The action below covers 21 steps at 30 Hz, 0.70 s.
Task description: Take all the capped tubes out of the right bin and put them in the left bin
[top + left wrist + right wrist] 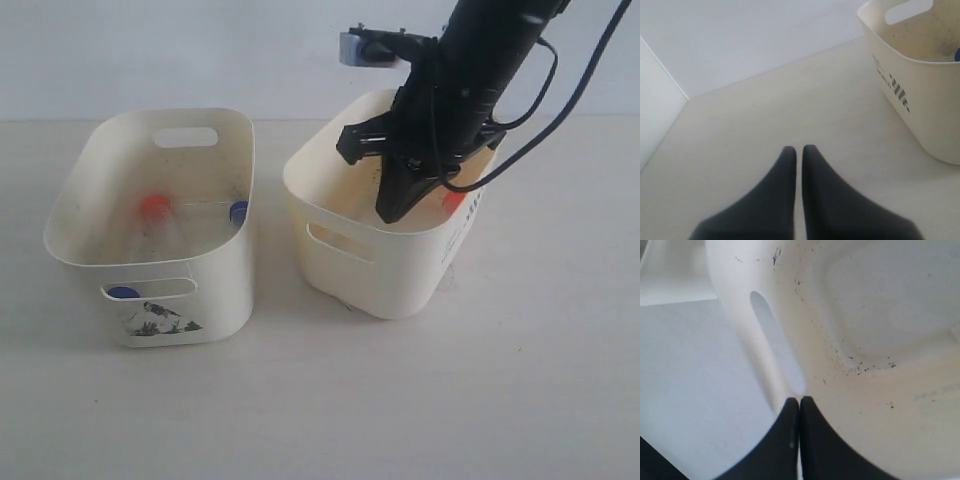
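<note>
The left bin [232, 265], with the dark sticker, holds an orange-capped tube [153, 206] and two blue caps [238, 211] [123, 293]. In the right bin [370, 270] one orange cap [453, 200] shows beside the arm. My right gripper [388, 212] reaches down inside this bin, shut with nothing in it. In the right wrist view it [799, 400] hangs by the bin wall near the handle slot [777, 352], and no tube shows there. My left gripper [799, 149] is shut and empty over the bare table, out of the exterior view.
In the left wrist view a cream bin [920, 95] with a checkered print stands to one side, a bit of blue [957, 53] inside it. A pale wall rises behind the table. Black cables [560, 100] hang from the right arm.
</note>
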Each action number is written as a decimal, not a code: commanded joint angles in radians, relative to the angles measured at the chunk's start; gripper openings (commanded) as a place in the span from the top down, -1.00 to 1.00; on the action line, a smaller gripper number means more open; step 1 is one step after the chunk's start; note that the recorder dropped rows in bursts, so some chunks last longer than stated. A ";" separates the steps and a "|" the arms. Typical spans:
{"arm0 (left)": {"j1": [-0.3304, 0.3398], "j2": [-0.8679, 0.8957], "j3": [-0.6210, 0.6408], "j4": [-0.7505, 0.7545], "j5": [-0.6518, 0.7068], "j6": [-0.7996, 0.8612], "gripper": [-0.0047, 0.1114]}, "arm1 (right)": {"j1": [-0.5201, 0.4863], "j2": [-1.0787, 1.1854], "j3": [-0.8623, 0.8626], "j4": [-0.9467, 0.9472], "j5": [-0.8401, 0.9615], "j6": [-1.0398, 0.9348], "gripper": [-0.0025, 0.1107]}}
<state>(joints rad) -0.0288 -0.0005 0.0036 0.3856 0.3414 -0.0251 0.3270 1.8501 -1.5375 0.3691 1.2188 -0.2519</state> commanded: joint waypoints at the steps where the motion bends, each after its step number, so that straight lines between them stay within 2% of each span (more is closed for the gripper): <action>1: -0.004 0.000 -0.004 -0.003 -0.005 -0.010 0.84 | 0.013 -0.013 0.046 -0.042 0.002 0.020 0.96; 10: -0.004 0.000 -0.004 -0.003 -0.005 -0.010 0.84 | 0.013 -0.024 0.102 -0.105 0.002 0.041 0.96; 13: -0.004 0.000 -0.004 -0.003 -0.005 -0.010 0.84 | 0.008 -0.045 0.102 -0.178 0.002 0.060 0.96; 21: -0.004 0.000 -0.004 -0.003 -0.005 -0.010 0.84 | -0.040 -0.063 0.102 -0.230 0.002 0.081 0.96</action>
<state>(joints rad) -0.0288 -0.0005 0.0036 0.3856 0.3414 -0.0251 0.3088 1.7983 -1.4422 0.1706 1.2113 -0.1807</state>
